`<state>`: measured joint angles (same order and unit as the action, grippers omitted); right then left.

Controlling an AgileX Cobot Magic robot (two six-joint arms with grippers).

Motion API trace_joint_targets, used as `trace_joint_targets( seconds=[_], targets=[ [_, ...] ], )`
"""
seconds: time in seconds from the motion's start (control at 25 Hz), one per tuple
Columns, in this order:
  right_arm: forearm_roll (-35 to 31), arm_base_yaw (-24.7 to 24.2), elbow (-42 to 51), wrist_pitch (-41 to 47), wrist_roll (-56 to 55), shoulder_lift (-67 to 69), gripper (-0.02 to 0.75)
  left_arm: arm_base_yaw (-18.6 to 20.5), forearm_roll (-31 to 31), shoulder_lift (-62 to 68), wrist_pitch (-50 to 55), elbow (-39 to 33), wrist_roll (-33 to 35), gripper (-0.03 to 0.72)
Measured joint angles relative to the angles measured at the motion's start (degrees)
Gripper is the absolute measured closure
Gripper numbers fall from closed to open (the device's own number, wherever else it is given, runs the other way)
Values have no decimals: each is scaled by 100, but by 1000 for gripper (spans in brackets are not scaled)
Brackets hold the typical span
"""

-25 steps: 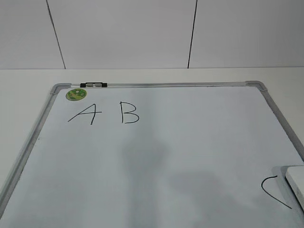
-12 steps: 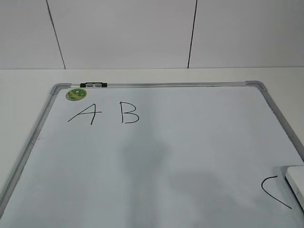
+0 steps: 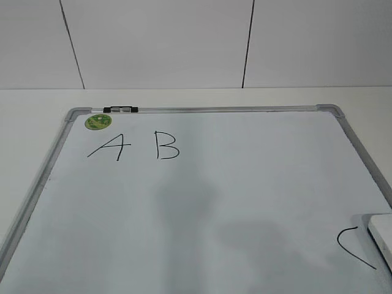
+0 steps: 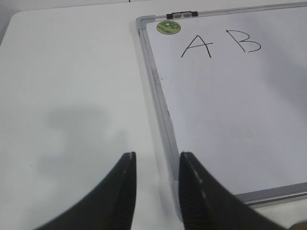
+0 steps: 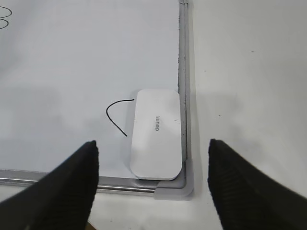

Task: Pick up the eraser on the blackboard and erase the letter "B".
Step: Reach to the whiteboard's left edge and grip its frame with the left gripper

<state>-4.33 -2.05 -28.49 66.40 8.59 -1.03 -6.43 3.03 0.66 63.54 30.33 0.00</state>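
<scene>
One blackboard [image 3: 245,202] is lying flat on the white table [image 4: 72,96], and it is carrying everything here: one eraser [image 5: 157,134], three black marker letters, one round green sticker [image 3: 98,122] and one small black-and-clear clip [image 3: 120,109] on the far frame edge. The eraser is sitting in the board's near right corner, its long side just beside the right frame rail, and showing only as a white sliver at the right margin of the exterior view. The letter "C" [image 5: 117,115] is sitting just left of the eraser, ending just short of its edge. The letter "B" [image 3: 166,146] is sitting near the far left corner, just right of the letter "A" [image 3: 110,147], well apart from the eraser. The right gripper [image 5: 153,184] is hanging above the eraser with jaws spread wide and gripping nothing. The left gripper [image 4: 156,189] is hovering over the board's left frame rail, jaws narrowly parted and empty.
</scene>
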Motion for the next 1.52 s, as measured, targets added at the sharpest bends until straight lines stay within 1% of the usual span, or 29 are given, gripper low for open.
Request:
trace_joint_targets(
  seconds=[0.28,0.4,0.56,0.76,0.88,1.04,1.28,1.52],
  targets=[
    [-73,0,0,16,0,0,188,0,0,80,0,0,0,451],
    [-40,0,-72,94,0,0,188,0,0,398,0,82,0,450],
    [-35,0,-108,195,-303,368,188,0,0,1310,-10,449,0,450],
    [-349,0,-236,428,-432,1074,188,0,0,2653,-22,1090,0,450],
    [-428,0,-394,572,-508,1606,188,0,0,3552,16,1490,-128,450],
    [-484,0,-682,580,-686,2401,188,0,18,4704,194,1935,-207,450],
    [-680,0,-1014,580,-736,3550,187,0,27,6023,143,2410,-247,450],
    [-767,0,-1201,547,-736,4303,188,0,27,7331,3,3105,-256,450]
  ],
)
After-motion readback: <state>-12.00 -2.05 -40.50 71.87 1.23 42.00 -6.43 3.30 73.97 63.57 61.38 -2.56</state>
